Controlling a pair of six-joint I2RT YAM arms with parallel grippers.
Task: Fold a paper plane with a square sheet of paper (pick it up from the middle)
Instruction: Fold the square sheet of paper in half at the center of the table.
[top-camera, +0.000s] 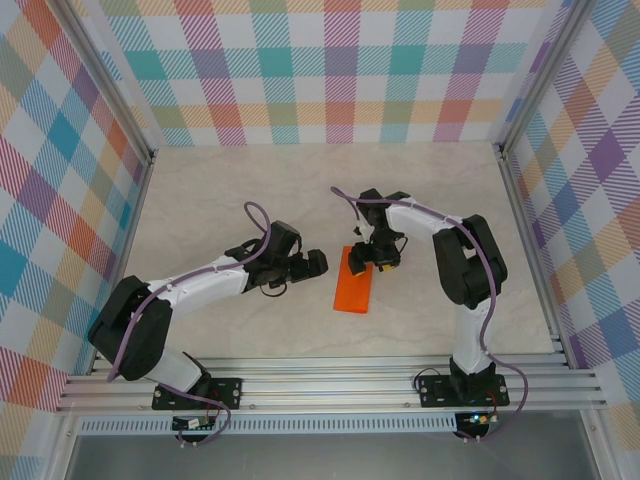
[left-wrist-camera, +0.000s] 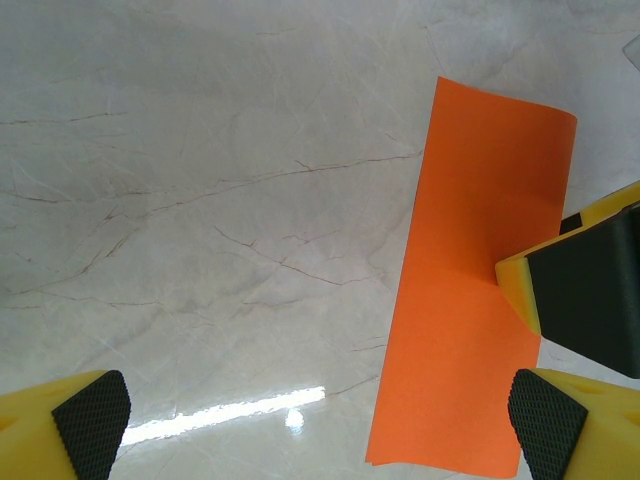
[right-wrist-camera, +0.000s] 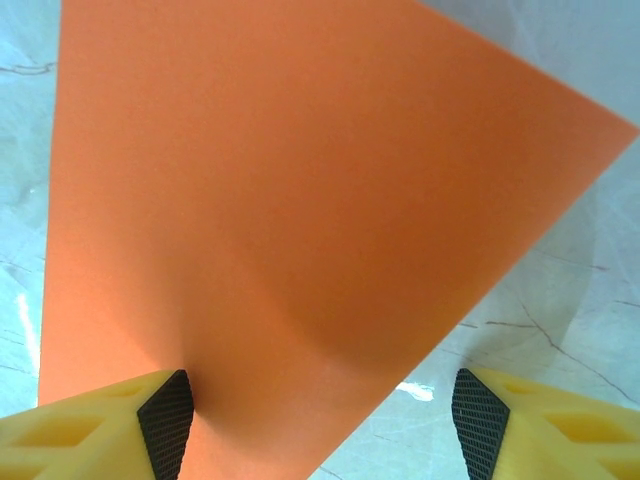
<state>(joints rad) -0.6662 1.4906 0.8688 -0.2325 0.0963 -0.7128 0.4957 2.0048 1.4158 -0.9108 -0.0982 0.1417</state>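
**1. Overhead view**
- The orange sheet of paper (top-camera: 352, 290) lies on the marbled table (top-camera: 220, 200) between the two arms. It shows as a long, narrow rectangle, not a square.
- The left gripper (top-camera: 322, 263) is just beside the sheet's left edge, apart from it.
- The right gripper (top-camera: 372, 262) is over the far end of the sheet.
- This view also takes in the plaid walls (top-camera: 340, 70) and the aluminium rail (top-camera: 330, 390) carrying the arm bases. From this height, jaw spacing cannot be judged.

**2. Left wrist view**
- The left gripper (left-wrist-camera: 318, 425) has its jaws spread wide. Its two black pads (left-wrist-camera: 92, 420) sit at opposite lower corners with bare table (left-wrist-camera: 200, 200) and part of the sheet between them, and it holds nothing.
- The sheet (left-wrist-camera: 470, 300) lies flat on the right, its far corner slightly curled.
- One yellow finger of the right gripper (left-wrist-camera: 580, 280) touches the sheet's right edge. The overhead camera cannot resolve this contact.

**3. Right wrist view**
- The right gripper (right-wrist-camera: 322, 420) has its jaws apart and is not clamped on anything.
- The left pad (right-wrist-camera: 168, 420) is over the sheet (right-wrist-camera: 280, 200). The other pad is over bare table (right-wrist-camera: 560, 330).
- The sheet's surface is plain.
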